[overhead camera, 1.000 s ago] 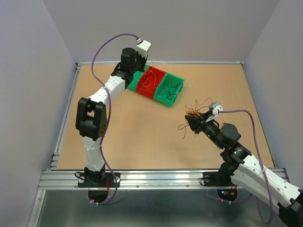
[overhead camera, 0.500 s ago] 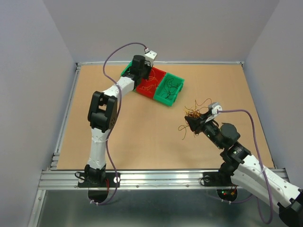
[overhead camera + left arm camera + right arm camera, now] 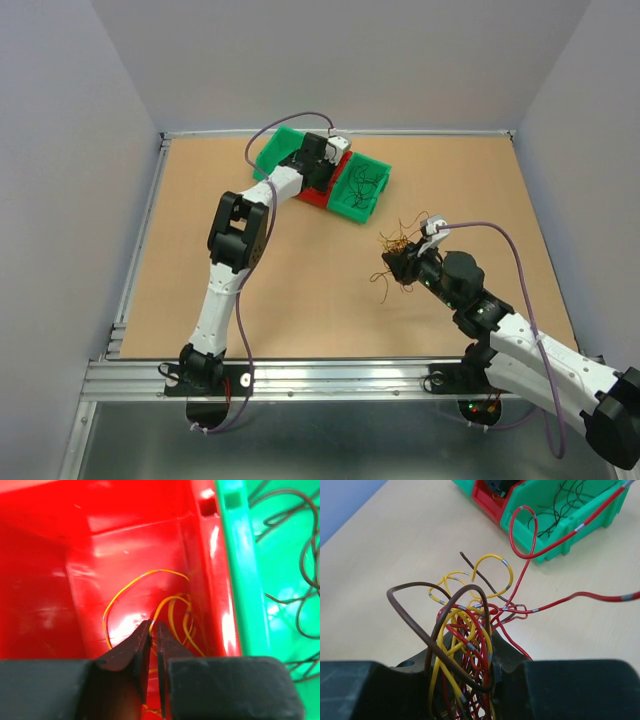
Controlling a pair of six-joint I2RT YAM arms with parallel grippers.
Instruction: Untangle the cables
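Three pale grey walls [image 3: 350,60] box in your tan surface [image 3: 300,290], with a metal rail [image 3: 340,375] along its near edge. At upper centre, your left gripper [image 3: 153,625] sits inside the red bin [image 3: 125,545] — jaws a sliver apart at the loose yellow strands [image 3: 172,605]. Right of centre, your right gripper [image 3: 467,655] is clamped on the tangled cables [image 3: 465,625] — red, yellow and brown loops sprout past its fingers.

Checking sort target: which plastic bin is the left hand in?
The red plastic bin, middle of three: left hand is inside it, at thin yellow wires.
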